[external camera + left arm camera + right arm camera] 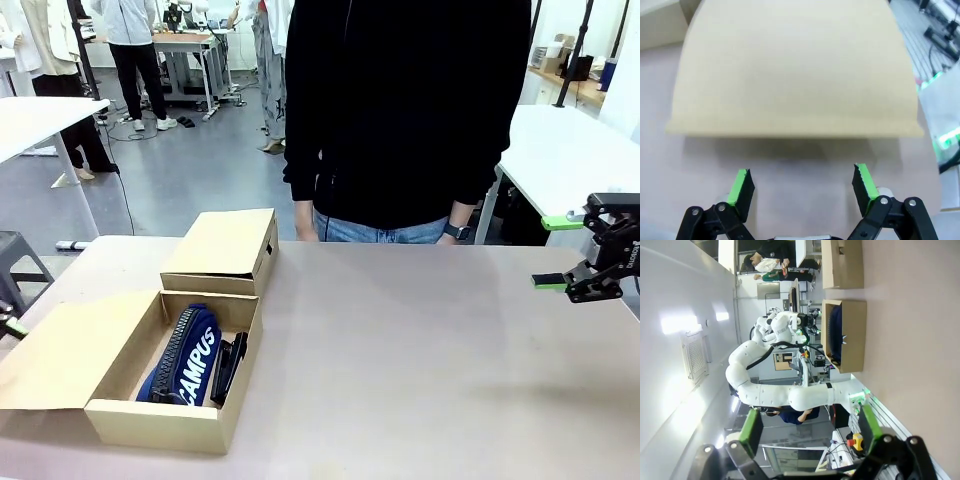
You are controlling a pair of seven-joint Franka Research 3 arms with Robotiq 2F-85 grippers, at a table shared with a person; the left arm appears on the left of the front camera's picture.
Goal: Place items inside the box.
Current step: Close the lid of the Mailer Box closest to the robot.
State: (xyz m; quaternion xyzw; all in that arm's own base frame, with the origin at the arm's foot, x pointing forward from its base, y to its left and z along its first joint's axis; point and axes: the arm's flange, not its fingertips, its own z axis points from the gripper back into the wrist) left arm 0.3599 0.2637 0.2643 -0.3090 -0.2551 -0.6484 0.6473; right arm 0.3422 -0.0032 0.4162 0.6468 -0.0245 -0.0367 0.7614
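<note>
An open cardboard box point(165, 420) stands at the front left of the table, its lid flap point(60, 355) folded out to the left. Inside lie a navy "CAMPUS" pouch point(190, 355) and, beside it, a black stapler point(232, 365). My left gripper point(802, 180) is open and empty, hovering over the table just short of the flap point(795, 70). At the table's far right my right gripper point(555, 252) hangs open in the air with nothing between its green pads. The right wrist view, rolled sideways, shows that gripper point(810, 425) open and the box point(852, 335) farther off.
A second, closed cardboard box point(225, 250) sits right behind the open one. A person in a black top stands at the far edge, arms down, a watch point(457, 232) on one wrist. The tabletop point(420, 360) is bare from the middle to the right.
</note>
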